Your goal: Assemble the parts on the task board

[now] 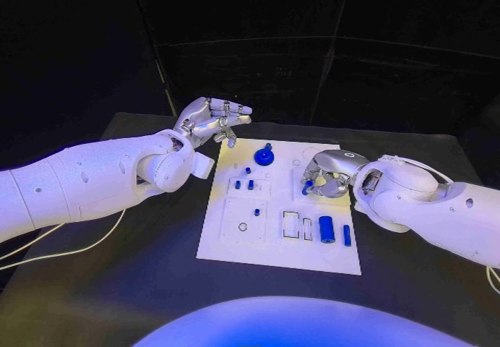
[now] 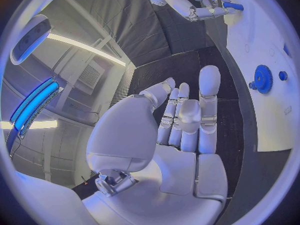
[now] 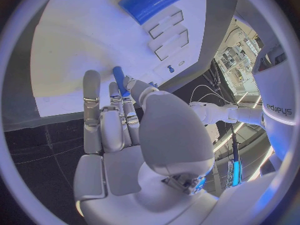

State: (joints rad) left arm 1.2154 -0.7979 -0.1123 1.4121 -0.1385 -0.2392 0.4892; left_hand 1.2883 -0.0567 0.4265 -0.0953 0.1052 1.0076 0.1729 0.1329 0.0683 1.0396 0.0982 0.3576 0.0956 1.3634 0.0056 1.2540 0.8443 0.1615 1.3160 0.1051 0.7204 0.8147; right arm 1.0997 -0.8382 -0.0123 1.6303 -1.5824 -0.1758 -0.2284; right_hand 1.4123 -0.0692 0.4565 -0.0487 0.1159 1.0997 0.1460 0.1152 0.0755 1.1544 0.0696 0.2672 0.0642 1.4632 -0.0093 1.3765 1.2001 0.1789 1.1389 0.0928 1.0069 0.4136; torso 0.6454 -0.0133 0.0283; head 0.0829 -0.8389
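Note:
The white task board lies in the middle of the black table. My right hand hovers over the board's far right part and pinches a small blue peg between thumb and fingers; the right wrist view shows that peg at the fingertips, over the board. My left hand is raised by the board's far left corner, fingers apart, holding nothing. A blue gear stands at the board's far edge and appears again in the left wrist view.
A thick blue cylinder and a thin blue bar lie at the board's near right. Small blue pegs stand in the left half, another nearer. Two rectangular recesses sit mid-board. A white cable trails on the table's left.

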